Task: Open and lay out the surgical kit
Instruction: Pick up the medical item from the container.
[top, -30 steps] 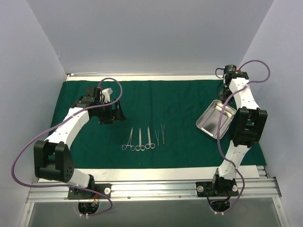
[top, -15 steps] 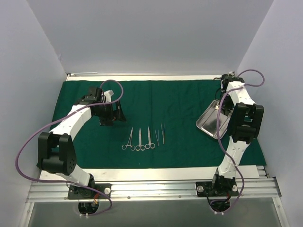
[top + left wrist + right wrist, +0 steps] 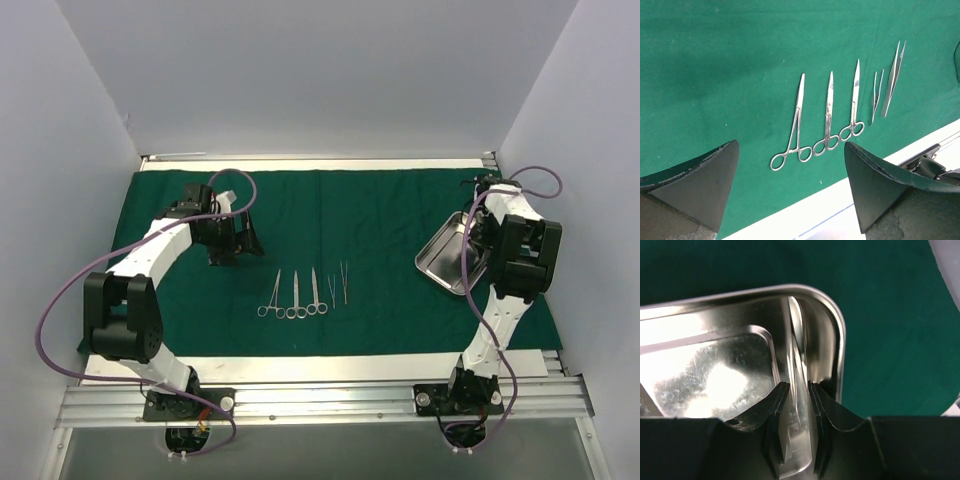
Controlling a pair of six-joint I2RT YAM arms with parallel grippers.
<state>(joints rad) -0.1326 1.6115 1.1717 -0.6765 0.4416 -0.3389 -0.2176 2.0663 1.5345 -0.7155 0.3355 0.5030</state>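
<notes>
The dark green drape (image 3: 370, 205) lies spread flat over the table. Three ring-handled instruments (image 3: 295, 296) and two tweezers (image 3: 338, 282) lie in a row on its middle. My left gripper (image 3: 236, 246) hangs open and empty above the drape, left of that row. In the left wrist view the instruments (image 3: 827, 120) and tweezers (image 3: 892, 75) lie beyond its spread jaws (image 3: 790, 187). My right gripper (image 3: 477, 228) has its fingers about a thin instrument in the steel tray (image 3: 448, 256), which sits tilted at the right. The right wrist view shows the fingers (image 3: 797, 390) on either side of the instrument.
A white sheet (image 3: 330, 368) shows under the drape's near edge, and again in the left wrist view (image 3: 850, 210). An aluminium rail (image 3: 320, 402) with both arm bases runs along the front. Grey walls close in the back and both sides. Purple cables loop off each arm.
My right arm has folded back, and its wrist has dropped to the tray's far right corner. The tray has barely shifted. My left arm's elbow has drawn in; its gripper has stayed nearly in place.
</notes>
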